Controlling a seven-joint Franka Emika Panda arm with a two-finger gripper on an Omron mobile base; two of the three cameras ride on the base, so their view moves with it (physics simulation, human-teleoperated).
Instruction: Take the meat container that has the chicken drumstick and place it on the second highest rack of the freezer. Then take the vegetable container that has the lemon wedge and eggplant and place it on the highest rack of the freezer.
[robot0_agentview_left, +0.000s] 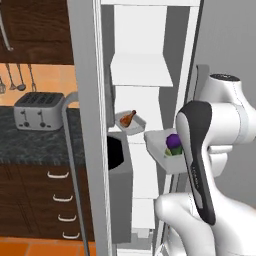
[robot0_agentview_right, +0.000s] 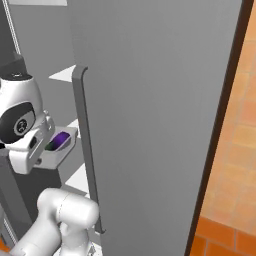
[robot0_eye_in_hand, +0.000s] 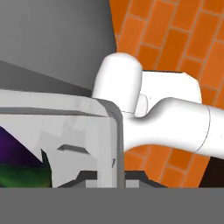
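White tray holding eggplant, rim clamped in pincer; drumstick tray on freezer shelf.

Flat even rendered light, soft shadows, sharp.

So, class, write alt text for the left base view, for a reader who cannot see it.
The white arm holds a tray with the eggplant up in front of the open freezer. The chicken drumstick already lies in its container on a white shelf inside. To the left, a toaster stands on a dark counter.
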